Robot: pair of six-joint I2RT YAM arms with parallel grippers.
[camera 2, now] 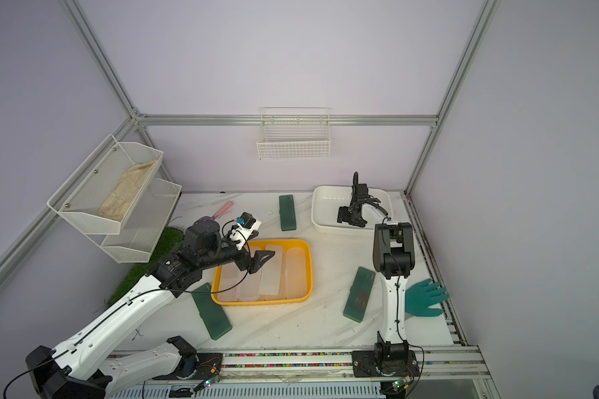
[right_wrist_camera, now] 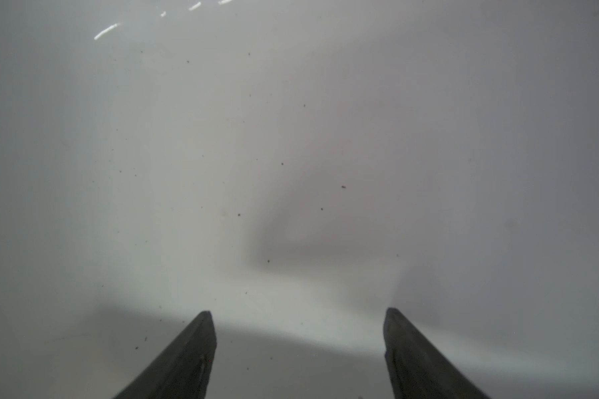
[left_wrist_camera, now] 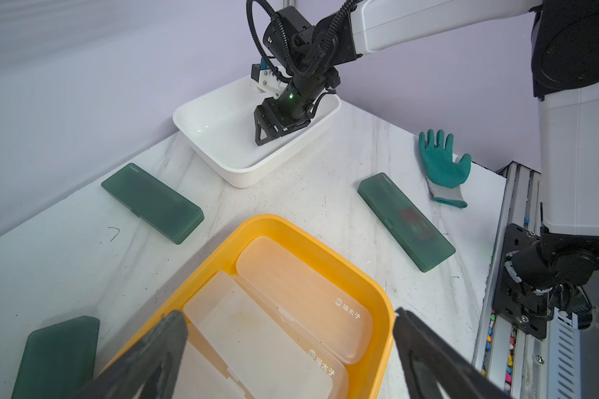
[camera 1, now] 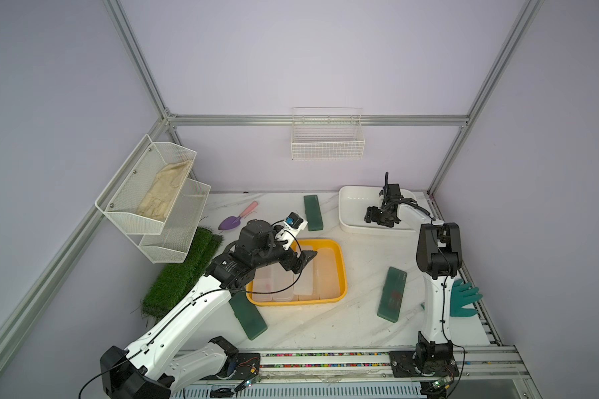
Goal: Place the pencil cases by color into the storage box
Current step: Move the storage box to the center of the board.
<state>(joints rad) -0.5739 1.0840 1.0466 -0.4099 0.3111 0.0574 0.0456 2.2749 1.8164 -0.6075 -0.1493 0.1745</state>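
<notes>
A marble-patterned tabletop (camera 1: 325, 328) in a lilac-walled booth, with two white-and-black robot arms reaching in from the near edge. In the middle sits a yellow storage box (camera 1: 343, 273) holding four frosted clear pencil cases (camera 1: 327, 273) laid lengthwise side by side; the left wrist view shows one partly overlapping its neighbour. The left gripper (left_wrist_camera: 289, 316) hangs over the box with its fingers spread wide and nothing between them. Its arm hides the box's left corner in both top views. Three more cases, dark green, lie loose on the table. The back green case (camera 1: 313, 212) is behind the box, the right green case (camera 1: 392, 294) is just beside the right arm's upright forearm, and the near green case (camera 1: 251, 317) is at the box's front left corner, one end under the left arm. The right gripper (right_wrist_camera: 298, 312) sits inside a white tray (camera 1: 355, 207) at the back right, fingers apart, gripping nothing. Around the edges are a purple trowel (camera 1: 236, 219) with a pink handle, a teal glove (camera 1: 464, 298) partly behind the right arm, a strip of fake grass (camera 1: 184, 276), wire shelves (camera 1: 173, 238) holding a beige cloth (camera 1: 165, 193) — and a wire basket (camera 1: 327, 138) on the rear wall
</notes>
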